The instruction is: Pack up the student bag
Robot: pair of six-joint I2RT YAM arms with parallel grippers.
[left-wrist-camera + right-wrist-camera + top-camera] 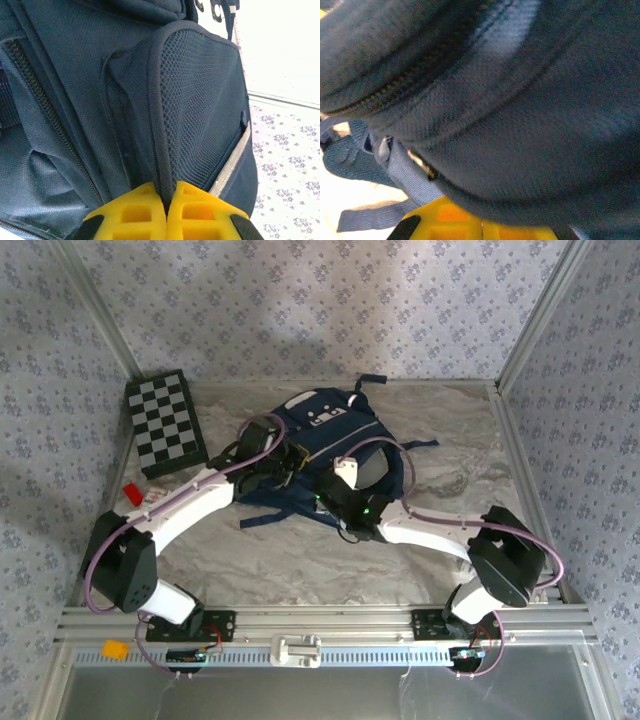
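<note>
Tightly, left fingers (135,217) pinch mesh pocket (205,110) on navy student bag (332,433); right fingers (452,221) together.

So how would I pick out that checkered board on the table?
On the marble-look table, find the navy student bag in the middle. Left of it, by the far left corner, lies the checkerboard: a board of black and white squares, far bigger than the small red object nearby.

1. One bag (318,425).
2. One checkerboard (165,423).
3. One small red thing (133,491).
4. One small orange thing (115,650).
5. One counter (450,440).
6. Two arms: left arm (185,505), right arm (440,530).
7. Two tools: left tool (166,202), right tool (481,227).
8. Four yellow fingers (135,210), two per tool.
</note>
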